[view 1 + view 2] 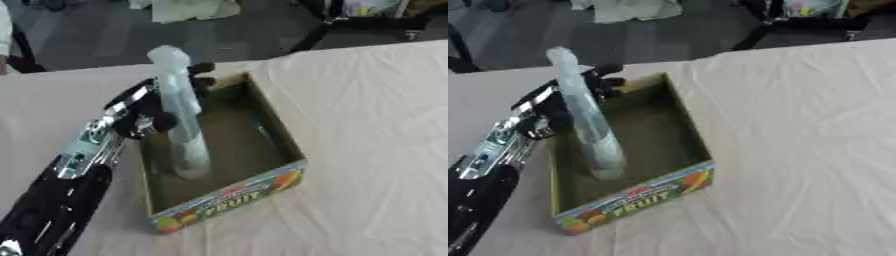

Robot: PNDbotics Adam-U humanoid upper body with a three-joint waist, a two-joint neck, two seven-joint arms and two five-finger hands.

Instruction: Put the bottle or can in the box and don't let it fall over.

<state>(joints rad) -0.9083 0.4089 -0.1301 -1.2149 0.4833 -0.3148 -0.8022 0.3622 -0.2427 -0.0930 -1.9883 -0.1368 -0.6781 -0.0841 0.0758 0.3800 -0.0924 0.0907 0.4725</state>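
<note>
A tall pale-green clear bottle (180, 115) stands upright inside an open cardboard box (282, 131), its base on the box floor near the left wall. The box's front wall carries a colourful fruit print (636, 200). My left hand (138, 109) reaches in from the lower left over the box's left wall. Its fingers stretch out open behind the bottle's upper half and its thumb sits on the near side. The bottle's cap end (168, 54) rises well above the hand. My right hand shows in neither view.
A creased beige cloth (376, 130) covers the table to the right of and in front of the box. The table's far edge runs just behind the box, with dark floor and black stand legs (324, 25) beyond it.
</note>
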